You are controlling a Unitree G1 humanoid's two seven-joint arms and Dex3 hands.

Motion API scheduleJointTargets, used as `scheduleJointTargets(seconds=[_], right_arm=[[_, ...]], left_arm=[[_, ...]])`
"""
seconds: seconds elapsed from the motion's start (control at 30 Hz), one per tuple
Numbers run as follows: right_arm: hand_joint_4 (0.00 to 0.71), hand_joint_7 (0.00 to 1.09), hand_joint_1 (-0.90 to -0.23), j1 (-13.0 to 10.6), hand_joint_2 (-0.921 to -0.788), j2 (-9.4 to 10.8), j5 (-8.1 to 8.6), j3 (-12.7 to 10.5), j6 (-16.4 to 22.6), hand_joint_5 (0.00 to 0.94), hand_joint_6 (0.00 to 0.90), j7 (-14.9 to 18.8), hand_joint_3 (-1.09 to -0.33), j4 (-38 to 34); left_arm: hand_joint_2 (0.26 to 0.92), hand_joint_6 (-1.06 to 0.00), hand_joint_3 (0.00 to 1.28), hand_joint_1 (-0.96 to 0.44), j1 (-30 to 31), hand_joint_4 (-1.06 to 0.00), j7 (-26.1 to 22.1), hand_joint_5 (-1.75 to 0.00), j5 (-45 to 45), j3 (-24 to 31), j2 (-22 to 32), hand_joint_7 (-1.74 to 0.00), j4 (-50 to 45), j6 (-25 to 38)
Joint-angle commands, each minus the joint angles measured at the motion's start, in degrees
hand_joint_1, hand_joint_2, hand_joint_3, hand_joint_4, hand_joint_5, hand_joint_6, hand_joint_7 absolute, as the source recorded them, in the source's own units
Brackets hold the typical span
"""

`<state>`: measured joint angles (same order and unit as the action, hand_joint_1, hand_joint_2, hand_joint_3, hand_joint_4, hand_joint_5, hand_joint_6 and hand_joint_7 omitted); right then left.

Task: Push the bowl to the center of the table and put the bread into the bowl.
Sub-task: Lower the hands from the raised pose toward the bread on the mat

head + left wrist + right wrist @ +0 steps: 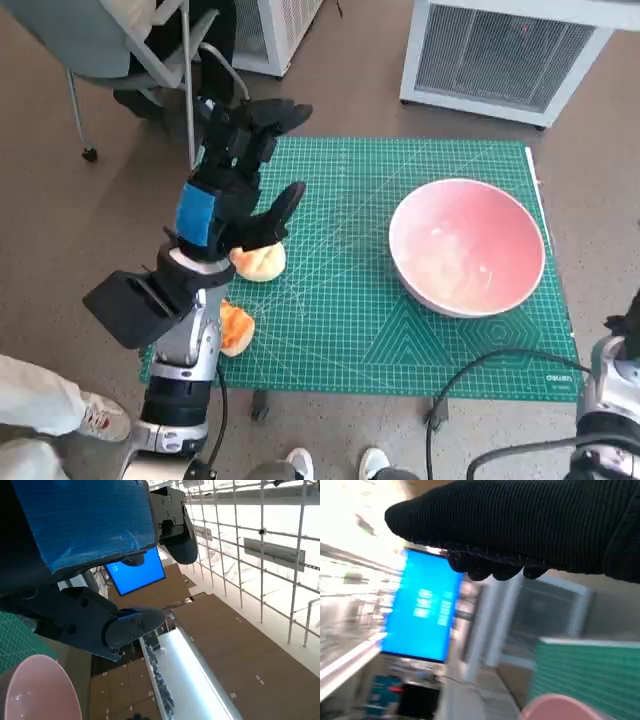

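Bowl [467, 247] sits right of the mat's middle, unpushed and empty. Bread roll [259, 262] lies at the mat's left under the spread, empty left hand [245, 175]. Right hand [530, 525]: grip unclear.

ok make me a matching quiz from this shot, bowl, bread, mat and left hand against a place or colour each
Things:
1. bowl
2. bread
3. mat
4. left hand

Descriptions:
a. green, with a grid
b. blue tape on its back, raised over the mat's left side
c. pink, on the mat's right side
d. pale and round, on the mat's left side just under the fingers

Pairs: 1-c, 2-d, 3-a, 4-b
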<state>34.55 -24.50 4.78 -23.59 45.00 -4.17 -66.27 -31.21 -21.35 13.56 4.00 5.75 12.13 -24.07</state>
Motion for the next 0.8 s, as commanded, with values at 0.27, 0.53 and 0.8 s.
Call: scheduleJointTargets(seconds=[0.27, 0.53, 0.8], right_arm=[[0.243, 0.39, -0.521, 2.8, -0.921, 4.3, 0.97, 1.5, -8.9, 0.005, 0.118, 0.1, -0.783, -6.2], [0.263, 0.4, -0.515, 4.7, -0.921, 6.9, 0.43, 3.3, -12.8, 0.012, 0.116, 0.0, -0.793, -7.6], [0.289, 0.42, -0.515, 7.1, -0.921, 9.8, 0.86, 4.0, -16.0, 0.021, 0.124, 1.6, -0.806, -8.3]], left_arm=[[0.765, 0.0, 0.65, -0.29, -0.2, 0.0, -0.7, -0.82, 0.6, 0.8, 1.3, -1.04, -0.5, 0.3], [0.764, 0.0, 0.65, -0.29, 0.3, 0.0, -0.5, -0.83, 0.3, 1.1, 1.9, -1.05, -1.6, 0.4], [0.763, 0.0, 0.65, -0.29, 1.2, 0.0, -0.2, -0.84, 0.1, 1.3, 2.7, -1.05, -3.0, 0.5]])
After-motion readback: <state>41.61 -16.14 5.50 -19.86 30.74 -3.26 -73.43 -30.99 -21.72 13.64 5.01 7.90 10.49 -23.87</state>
